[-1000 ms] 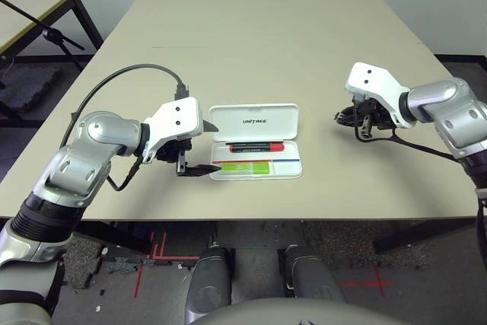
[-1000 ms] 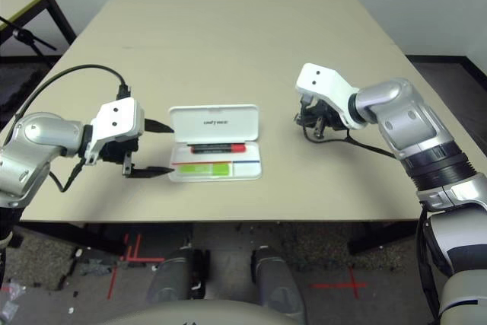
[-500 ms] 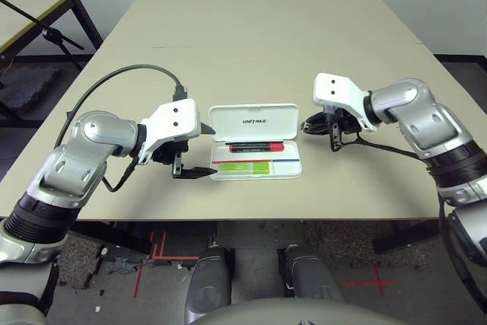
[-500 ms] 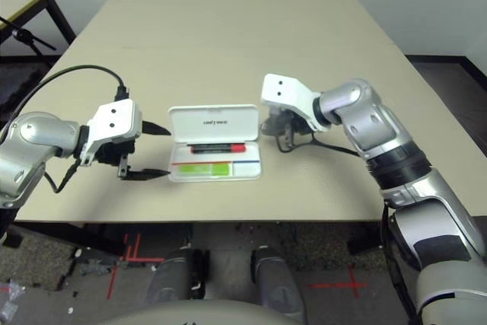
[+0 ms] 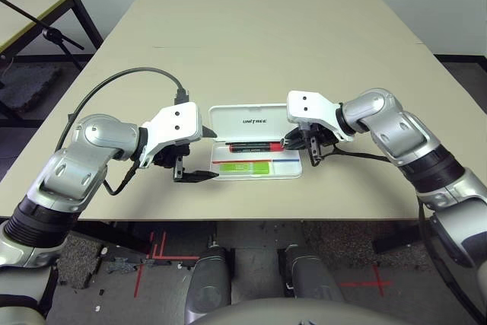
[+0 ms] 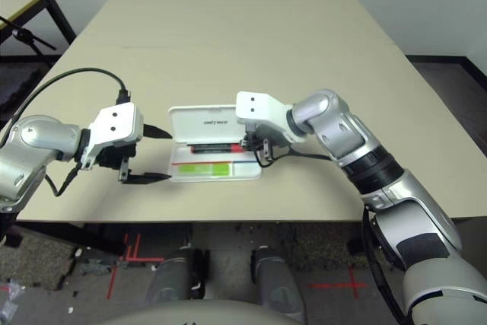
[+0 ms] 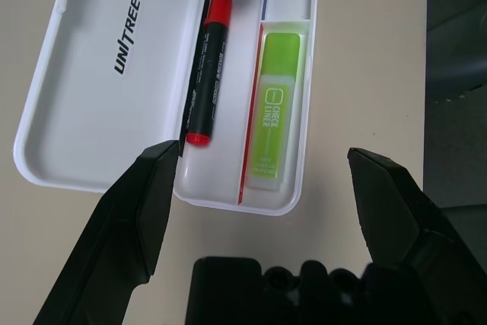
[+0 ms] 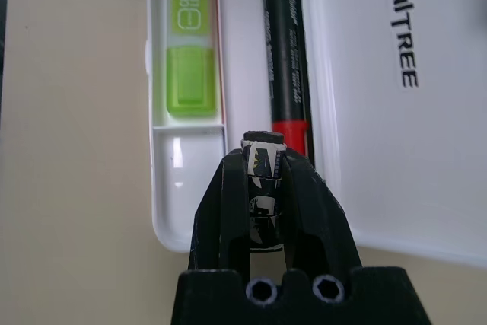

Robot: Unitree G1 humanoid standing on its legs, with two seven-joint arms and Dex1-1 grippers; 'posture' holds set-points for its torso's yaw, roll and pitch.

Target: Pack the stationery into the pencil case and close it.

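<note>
The case (image 5: 255, 142) lies open near the front edge of the tan table (image 5: 266, 28), its lid (image 7: 106, 89) laid flat on the far side with black lettering on it. In the tray the marker (image 7: 208, 70) lies lengthwise next to the hinge, and the green stick (image 7: 275, 108) lies in the front compartment on the other side of a thin red divider line; the small square compartment at the tray's right end is bare white. The left gripper (image 5: 190, 165) sits just beside the case's left end, low over the table, fingers (image 7: 129, 226) spread wide and holding nothing; from its wrist the tray end shows between the two tips. The right gripper (image 8: 262, 188) hangs over the right end of the tray, fingers pressed together on a stubby piece (image 8: 262, 159) with a silver and black pattern, held above the end of the marker and the bare compartment. The right arm reaches across from the right, and its white housing (image 5: 308, 108) covers the lid's right corner. A black cable (image 5: 129, 81) loops up from the left arm. A second table (image 5: 34, 5) stands at the far left.
</note>
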